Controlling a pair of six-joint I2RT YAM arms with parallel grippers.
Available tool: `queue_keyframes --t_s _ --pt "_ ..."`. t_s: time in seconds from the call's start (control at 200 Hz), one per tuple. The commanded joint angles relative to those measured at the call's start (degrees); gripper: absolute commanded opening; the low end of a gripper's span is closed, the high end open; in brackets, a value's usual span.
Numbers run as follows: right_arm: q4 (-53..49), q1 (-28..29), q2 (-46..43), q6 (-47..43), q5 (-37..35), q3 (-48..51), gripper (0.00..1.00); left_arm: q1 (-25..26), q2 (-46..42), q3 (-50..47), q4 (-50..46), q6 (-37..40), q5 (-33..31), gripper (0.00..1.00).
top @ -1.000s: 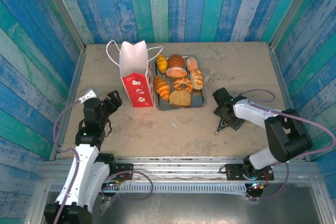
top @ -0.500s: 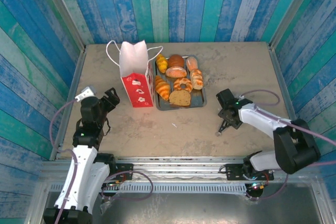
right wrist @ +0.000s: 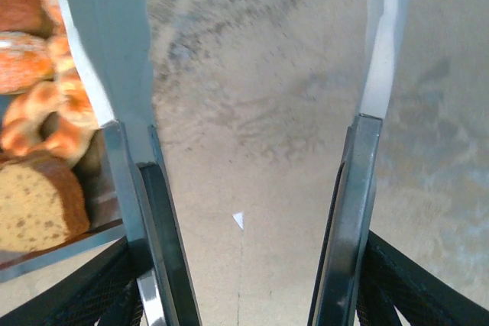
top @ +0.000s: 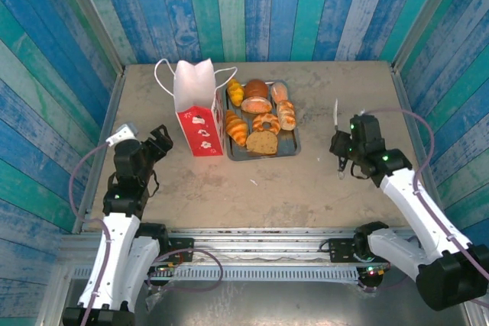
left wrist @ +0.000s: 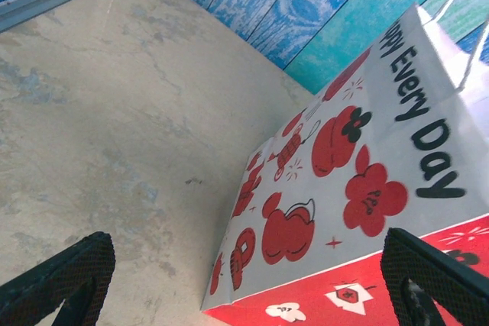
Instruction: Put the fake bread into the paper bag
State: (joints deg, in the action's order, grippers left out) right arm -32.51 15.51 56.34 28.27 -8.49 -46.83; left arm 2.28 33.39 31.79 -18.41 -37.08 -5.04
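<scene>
Bread (top: 257, 103) looks light, rigid and slightly slick; I judge a pinch across each piece's narrow middle best. My left jaws stand open, empty; my right jaws hold metal tongs.

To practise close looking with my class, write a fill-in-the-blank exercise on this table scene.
The fake bread lies on a grey metal ___.
Seen from above, the paper bag stands on the bread's ___ side.
The bag's lettering ends in "Every ___".
The right tool holds ___.
Missing words: tray, left, Day, tongs.
</scene>
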Motion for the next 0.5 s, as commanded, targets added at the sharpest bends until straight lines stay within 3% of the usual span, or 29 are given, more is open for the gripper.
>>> queue_keyframes --t_s 0.0,0.24,0.496 --pt "-7.2 -1.12 2.62 -11.81 4.96 -6.77 0.69 -0.3 -0.44 3.01 -0.37 0.39 1.4 0.94" --pt "-13.97 -4.4 12.13 -18.55 10.61 -14.05 0.68 -0.24 -0.25 6.17 -1.18 0.44 2.95 0.94" --pt "-16.68 -4.78 21.15 -21.69 10.4 -17.12 0.7 -0.24 -0.12 5.65 -1.18 0.18 3.34 0.94"
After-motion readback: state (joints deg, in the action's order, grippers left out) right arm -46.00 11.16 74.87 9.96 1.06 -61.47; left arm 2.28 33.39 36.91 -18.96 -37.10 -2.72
